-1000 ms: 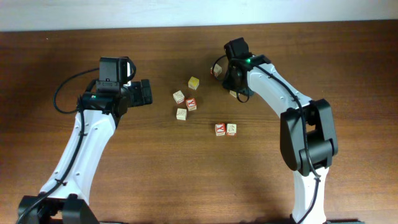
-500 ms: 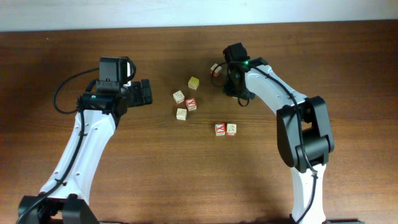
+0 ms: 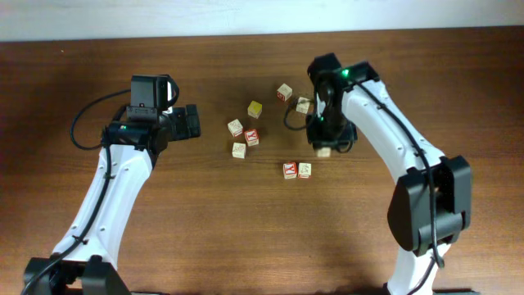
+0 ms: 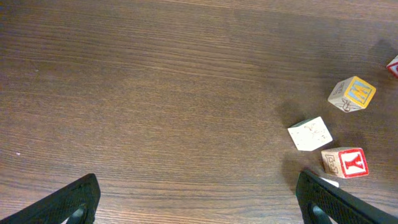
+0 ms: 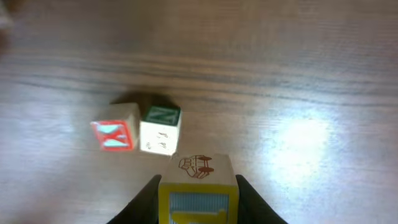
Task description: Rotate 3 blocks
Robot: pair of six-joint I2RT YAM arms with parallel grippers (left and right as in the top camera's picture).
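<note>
A pale yellow block (image 5: 198, 190) is shown pinched between the right fingers (image 5: 144, 204) in the wrist and overhead views, near a red-and-white block (image 5: 115, 135). Left fingers (image 4: 68, 202) are spread wide.

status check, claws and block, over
Left claw open, empty. Right claw shut on yellow block. Red block and green-topped block touching, just beyond it.
</note>
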